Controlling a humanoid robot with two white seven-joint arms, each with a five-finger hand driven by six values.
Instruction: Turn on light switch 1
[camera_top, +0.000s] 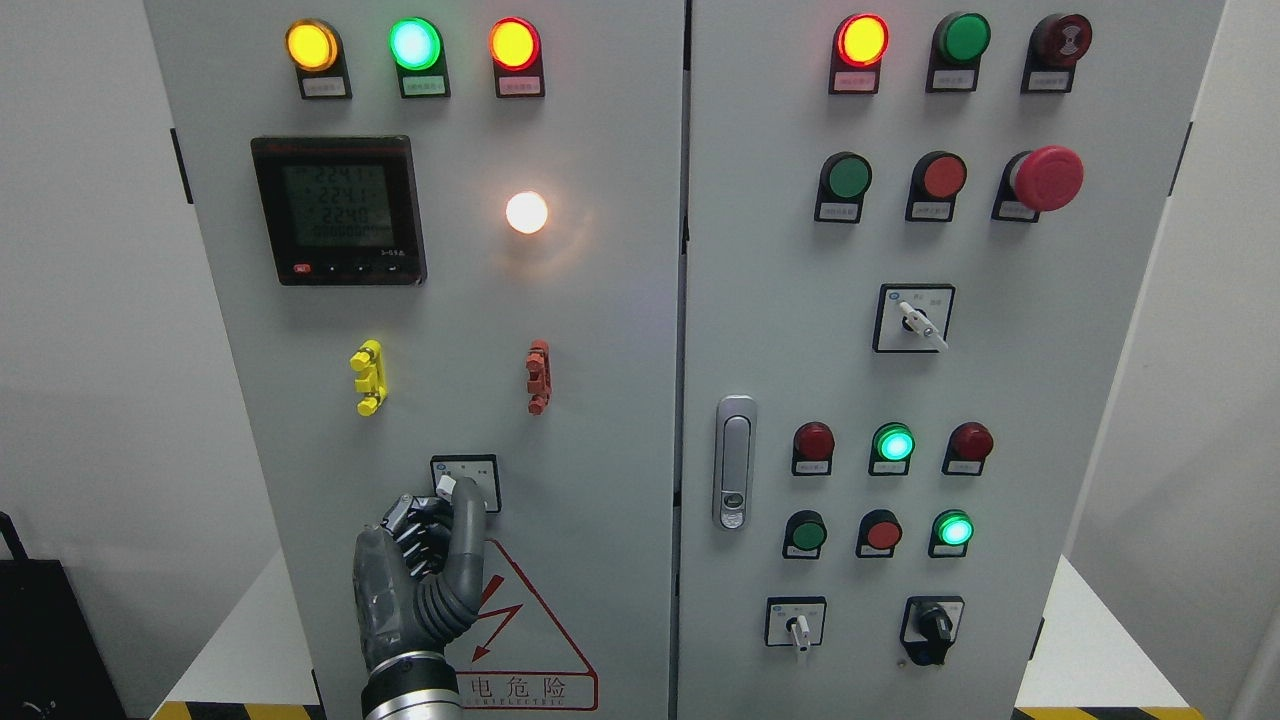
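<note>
Left hand (415, 570) up from bottom left of centre, fingers curled, pinching the knob of light switch 1 (465, 484) at lower centre-left of the cabinet door (600, 400). Gripped that way to twist it, probably. White lamp (526, 212) above glowing already, so likely about done.

Switch knob (447, 487) partly covered by left fingertips (420, 560) (labels illegible)

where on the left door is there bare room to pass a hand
Free: the bare panel between the yellow clip and red clip, and the strip below the meter. Crowded: around the selector switch, where the left hand presses.
</note>
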